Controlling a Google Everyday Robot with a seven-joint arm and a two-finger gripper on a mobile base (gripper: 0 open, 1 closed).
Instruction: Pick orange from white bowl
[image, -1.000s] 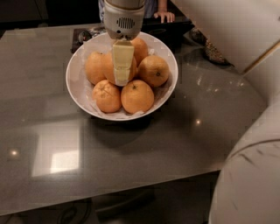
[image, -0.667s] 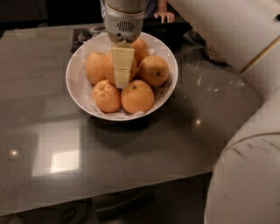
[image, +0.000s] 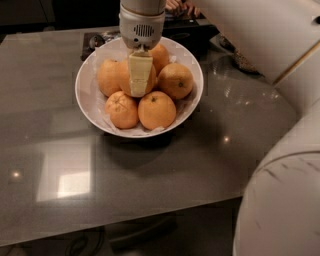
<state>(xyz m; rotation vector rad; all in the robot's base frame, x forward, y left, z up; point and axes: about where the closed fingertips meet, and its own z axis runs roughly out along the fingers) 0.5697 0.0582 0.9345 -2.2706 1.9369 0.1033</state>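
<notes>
The white bowl (image: 86, 102), lined with crinkled white paper, stands on the grey table at the upper middle and holds six oranges. The orange (image: 125, 80), the large plain one, sits at the middle of the pile. My gripper (image: 140, 81) comes straight down onto it from above. Its near finger (image: 140, 70) is still closing in front of the orange, and the far finger is hidden behind the fruit. The smaller oranges lie around it: left (image: 107, 76), front left (image: 121, 110), front right (image: 156, 110), right (image: 176, 80) and back (image: 161, 55).
My white arm (image: 270, 45) crosses the upper right and my white body (image: 285, 200) fills the lower right. Dark objects (image: 95, 41) lie just behind the bowl. A person's hand (image: 180, 6) shows at the top edge. The table's front edge (image: 125, 225) runs along the bottom.
</notes>
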